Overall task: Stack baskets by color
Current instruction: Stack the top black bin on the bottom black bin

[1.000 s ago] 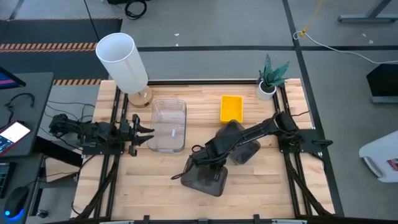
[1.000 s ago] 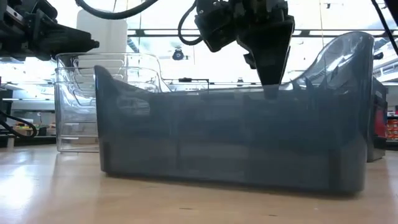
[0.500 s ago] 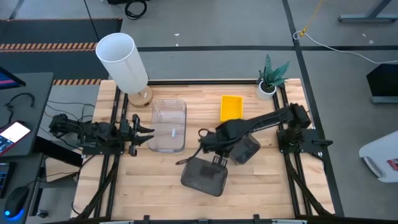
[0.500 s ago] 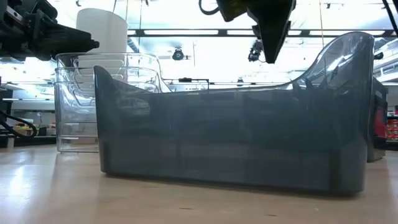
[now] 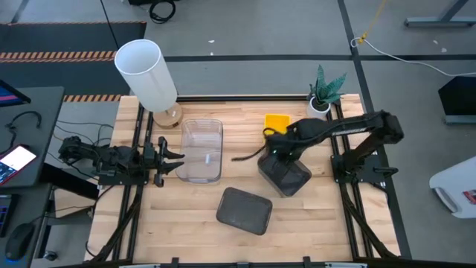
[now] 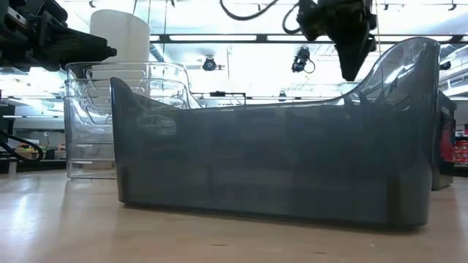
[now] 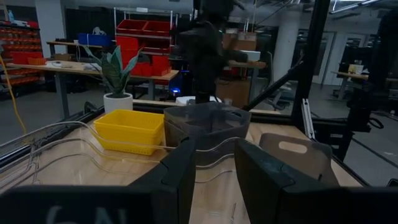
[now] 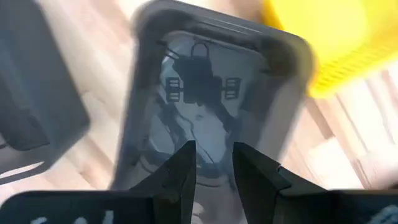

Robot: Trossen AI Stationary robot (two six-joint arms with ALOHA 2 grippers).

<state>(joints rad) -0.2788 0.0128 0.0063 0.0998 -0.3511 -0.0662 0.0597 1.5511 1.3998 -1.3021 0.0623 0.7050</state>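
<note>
A stack of clear baskets [image 5: 202, 150] stands left of centre. One dark grey basket [image 5: 244, 210] sits alone near the front edge and fills the low view [image 6: 270, 161]. Another dark grey basket [image 5: 285, 177] stands right of centre, with a yellow basket [image 5: 277, 125] beyond it. My right gripper [image 8: 211, 171] hangs over that right-hand grey basket [image 8: 205, 106], pointing down, open and holding nothing; the low view shows it high up [image 6: 351, 69]. My left gripper [image 7: 214, 177] is open and level, just left of the clear stack [image 7: 74, 162].
A tall white cylinder [image 5: 146, 71] stands at the far left corner and a small potted plant [image 5: 321, 100] at the far right. Black rails [image 5: 137, 126] run along both side edges. Bare wood lies at the near left and near right.
My right gripper has risen off the rim of the near grey basket and gone toward the far right, ending above the other grey basket. The near grey basket has stayed where it was.
</note>
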